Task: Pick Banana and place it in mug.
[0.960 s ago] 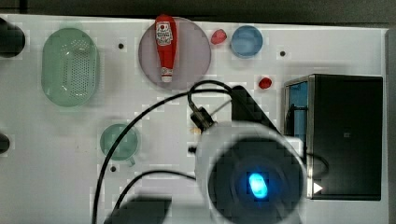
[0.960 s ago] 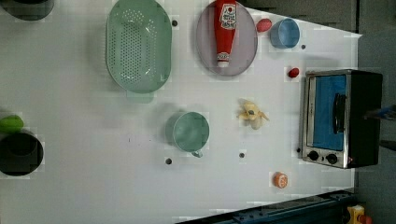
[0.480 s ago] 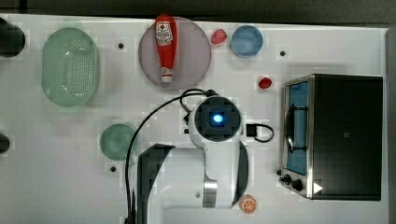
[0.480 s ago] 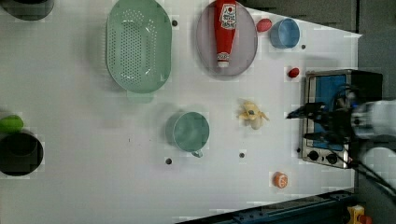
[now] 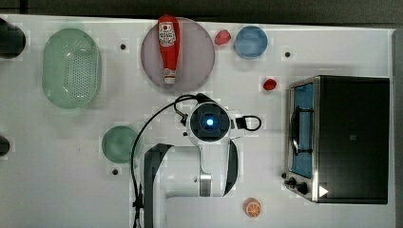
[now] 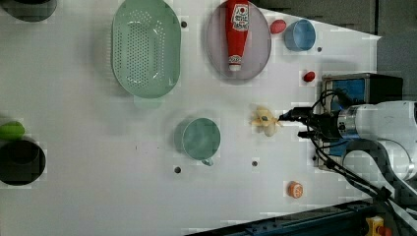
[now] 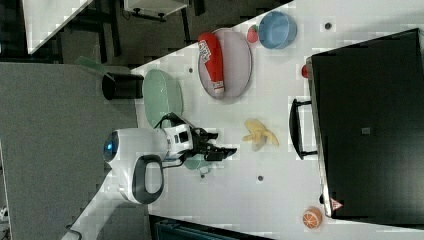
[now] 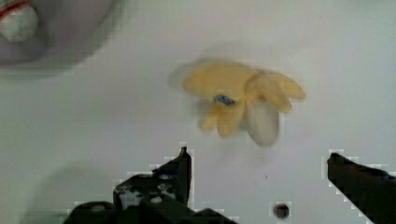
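I see my gripper [image 8: 257, 163] with its fingers spread wide, holding nothing, above the white table [image 6: 74, 196]. The banana [image 6: 264, 120] lies at three o'clock from the mug [image 6: 199, 139] in the left view, apart from it.

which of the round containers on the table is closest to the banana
The green mug. It sits just to the left view's left of the banana, while the blue bowl and the perforated basket lie farther off.
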Motion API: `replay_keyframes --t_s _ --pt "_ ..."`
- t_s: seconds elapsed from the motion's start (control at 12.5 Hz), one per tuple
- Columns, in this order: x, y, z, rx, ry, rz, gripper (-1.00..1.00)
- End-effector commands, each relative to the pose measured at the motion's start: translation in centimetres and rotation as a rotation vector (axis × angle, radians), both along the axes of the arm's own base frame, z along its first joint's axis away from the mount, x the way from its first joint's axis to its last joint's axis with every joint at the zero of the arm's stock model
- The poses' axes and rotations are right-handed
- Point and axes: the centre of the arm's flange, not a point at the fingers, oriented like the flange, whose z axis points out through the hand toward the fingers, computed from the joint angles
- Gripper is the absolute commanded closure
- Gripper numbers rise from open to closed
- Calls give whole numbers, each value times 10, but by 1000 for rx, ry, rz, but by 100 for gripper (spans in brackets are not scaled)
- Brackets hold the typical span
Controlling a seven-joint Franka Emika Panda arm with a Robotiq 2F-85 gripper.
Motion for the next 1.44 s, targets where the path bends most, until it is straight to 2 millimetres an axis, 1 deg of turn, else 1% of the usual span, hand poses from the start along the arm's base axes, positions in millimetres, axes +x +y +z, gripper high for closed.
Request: replay_keyframes --t_s 0.08,0.4,0.64,0.72,0.8,0.96,1.12,1.28,1.36,1.44 --pt "0 -15 -41 8 26 46 -100" --pt "-2 -21 -96 2 5 38 -100" --pt "-2 -21 -123 -2 -39 40 -100" --pt "-3 -20 -128 -1 -39 42 -93" --pt "-5 -21 -133 -2 -29 39 -70" --pt "-1 -23 -131 -4 -50 36 -18" --pt "-1 -23 -131 -5 -54 36 25" --pt "2 -24 -122 -5 -71 35 26" --pt "5 -25 -111 -7 -93 33 26" --pt "10 -27 -95 -10 -122 30 26"
